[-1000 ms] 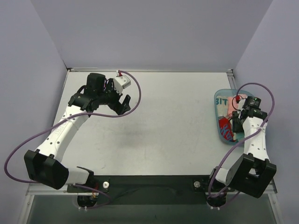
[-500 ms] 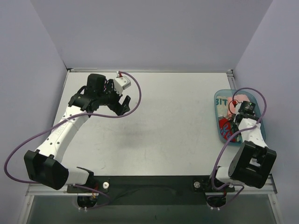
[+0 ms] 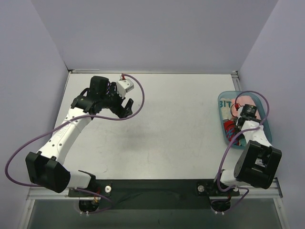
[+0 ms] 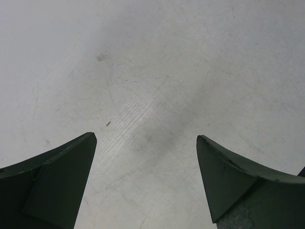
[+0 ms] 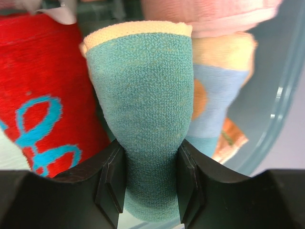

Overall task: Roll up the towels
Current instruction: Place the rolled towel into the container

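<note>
The pale yellow towel with teal-green patches (image 5: pixel 143 95) stands bunched between the pads of my right gripper (image 5: pixel 151 176), which is shut on its teal fold. The red towel with blue pattern (image 5: pixel 43 95) lies right beside it on the left, and in the top view the red towel (image 3: pixel 229 130) shows in the tray's near end. My right gripper (image 3: pixel 239 125) is low inside the light blue tray (image 3: pixel 221 102). Far off at the table's back left, my left gripper (image 3: pixel 127 108) hangs open over bare table, and in its wrist view the left gripper (image 4: pixel 147 143) holds nothing.
More folded cloths lie in the tray: a pink one (image 5: pixel 214 14) at the top and a light blue, orange and yellow one (image 5: pixel 209 105) to the right. The tray wall (image 5: pixel 281 95) curves close on the right. Purple cables loop from both arms.
The right arm has folded in over the tray, its wrist shifting down and left while the grip on the towel holds. The left arm has barely moved.
</note>
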Motion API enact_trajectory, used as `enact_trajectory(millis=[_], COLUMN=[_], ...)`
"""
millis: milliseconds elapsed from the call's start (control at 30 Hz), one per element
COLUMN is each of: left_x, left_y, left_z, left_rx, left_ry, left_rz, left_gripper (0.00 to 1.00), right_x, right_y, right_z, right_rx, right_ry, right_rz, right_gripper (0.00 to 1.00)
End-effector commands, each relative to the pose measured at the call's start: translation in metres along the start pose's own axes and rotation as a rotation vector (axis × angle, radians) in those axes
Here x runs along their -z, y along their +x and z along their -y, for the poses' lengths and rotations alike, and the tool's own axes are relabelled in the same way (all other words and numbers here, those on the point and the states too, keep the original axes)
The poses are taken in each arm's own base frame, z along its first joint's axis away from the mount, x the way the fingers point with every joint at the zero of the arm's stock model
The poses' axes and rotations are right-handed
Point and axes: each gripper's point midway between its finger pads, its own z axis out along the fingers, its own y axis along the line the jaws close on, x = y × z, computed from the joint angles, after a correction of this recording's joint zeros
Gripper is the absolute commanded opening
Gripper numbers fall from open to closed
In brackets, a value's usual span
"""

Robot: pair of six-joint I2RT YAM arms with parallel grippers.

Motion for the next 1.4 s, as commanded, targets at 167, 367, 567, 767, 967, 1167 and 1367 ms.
enact_trajectory(millis=[167, 367, 567, 767, 967, 1167, 1367], left_x=[-0.002, -0.002, 0.0, 0.001, 0.003, 0.005, 0.008], left_y=[0.006, 0.007, 0.009, 0.006, 0.005, 0.005, -0.002], left_z=[0.002, 0.002, 0.002, 0.002, 0.003, 0.002, -0.001], left_rx=[-0.011, -0.007, -0.012, -0.013, -0.015, -0.026, 0.006], left_ry=[0.003, 0.004, -0.004, -0.004, -0.003, -0.012, -0.036], left_rz=[-0.011, -0.014, -0.015, -0.008, -0.003, 0.001, 0.011], left_gripper=[0.97, 0.97, 0.97, 0.97, 0.97, 0.97, 0.97], right_x=[0.0, -0.018, -0.021, -0.003, 0.011, 0.016, 0.046], right_y=[0.01, 0.024, 0.03, 0.015, 0.0, -0.005, -0.024], right_z=[-0.032, -0.044, -0.044, -0.03, -0.014, -0.008, -0.003], right_rx=[-0.038, -0.093, -0.109, -0.13, -0.14, -0.143, -0.171], right_ry=[-0.12, -0.208, -0.238, -0.22, -0.192, -0.182, -0.223], right_rz=[-0.033, -0.118, -0.141, -0.103, -0.066, -0.061, 0.013], right_gripper=[0.0, 0.0, 0.11, 0.43, 0.56, 0.57, 0.57])
